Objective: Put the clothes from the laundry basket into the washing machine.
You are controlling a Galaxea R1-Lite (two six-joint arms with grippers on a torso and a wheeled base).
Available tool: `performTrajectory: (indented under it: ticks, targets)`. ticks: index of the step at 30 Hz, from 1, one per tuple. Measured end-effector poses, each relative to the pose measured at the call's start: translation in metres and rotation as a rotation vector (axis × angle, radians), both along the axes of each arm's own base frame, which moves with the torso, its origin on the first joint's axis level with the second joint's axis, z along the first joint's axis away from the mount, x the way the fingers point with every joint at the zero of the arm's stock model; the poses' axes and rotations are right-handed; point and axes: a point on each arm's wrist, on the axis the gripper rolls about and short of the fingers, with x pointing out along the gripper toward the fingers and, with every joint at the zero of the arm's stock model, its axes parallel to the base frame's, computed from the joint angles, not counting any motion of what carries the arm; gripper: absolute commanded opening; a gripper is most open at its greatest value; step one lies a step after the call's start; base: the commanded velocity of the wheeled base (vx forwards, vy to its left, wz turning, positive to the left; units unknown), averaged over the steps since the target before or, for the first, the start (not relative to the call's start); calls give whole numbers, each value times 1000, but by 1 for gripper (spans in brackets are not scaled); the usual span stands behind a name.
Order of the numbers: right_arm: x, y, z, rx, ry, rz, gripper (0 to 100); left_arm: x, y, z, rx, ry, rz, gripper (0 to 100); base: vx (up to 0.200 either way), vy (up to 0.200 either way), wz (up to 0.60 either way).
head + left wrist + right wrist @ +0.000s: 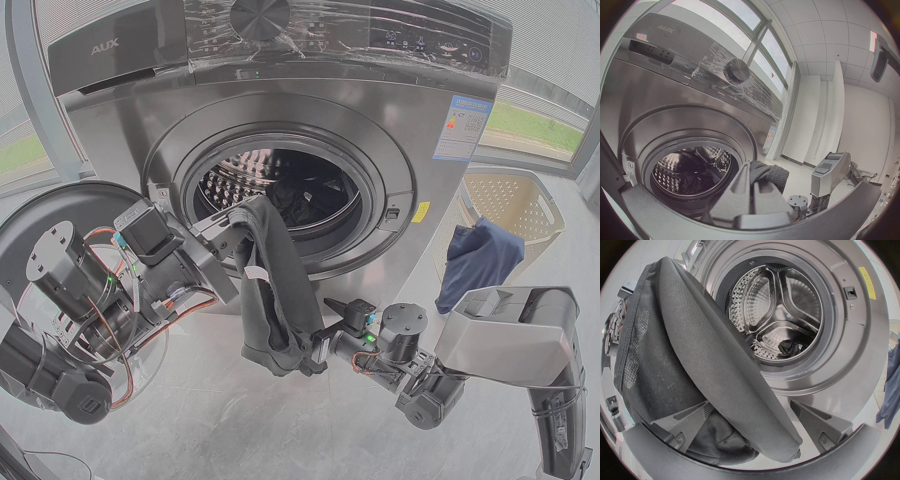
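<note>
At the mouth of the silver front-loading washing machine [350,125], the left gripper [234,226] is clamped on a dark grey knit garment [275,281] that hangs outside the drum. One black piece [787,349] lies inside. A navy garment [478,259] waits on the beige perforated laundry basket [531,206]. The right wrist view settles what the head view leaves unclear: the right gripper [306,361] has its jaws apart, with cloth lying across them.

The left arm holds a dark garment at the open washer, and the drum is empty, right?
Not empty: the right wrist view shows a dark piece of clothing already lying in the drum. The left gripper does hold the dark garment.
</note>
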Motion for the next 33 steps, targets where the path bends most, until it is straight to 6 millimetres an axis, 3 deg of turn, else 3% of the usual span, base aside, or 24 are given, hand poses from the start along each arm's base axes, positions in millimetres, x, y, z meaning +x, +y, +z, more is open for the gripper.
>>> performTrajectory:
  ticks: [5,14,25,30,33]
  targets:
    - [-14,-10,-4,-37,51,3,100,1,0,0,-1,-1,3,0,0,0,0]
    - [-58,-34,1,-115,139,34,100,2,1,0,-2,1,10,0,0,0,0]
    - [-96,-13,11,-127,128,162,100,2,0,-1,1,4,11,0,0,0,0]
    - [-92,-8,14,-111,107,158,100,2,1,-1,0,4,12,0,0,0,0]
    - [-76,-8,16,-88,84,121,100,2,0,-1,0,4,10,0,0,0,0]
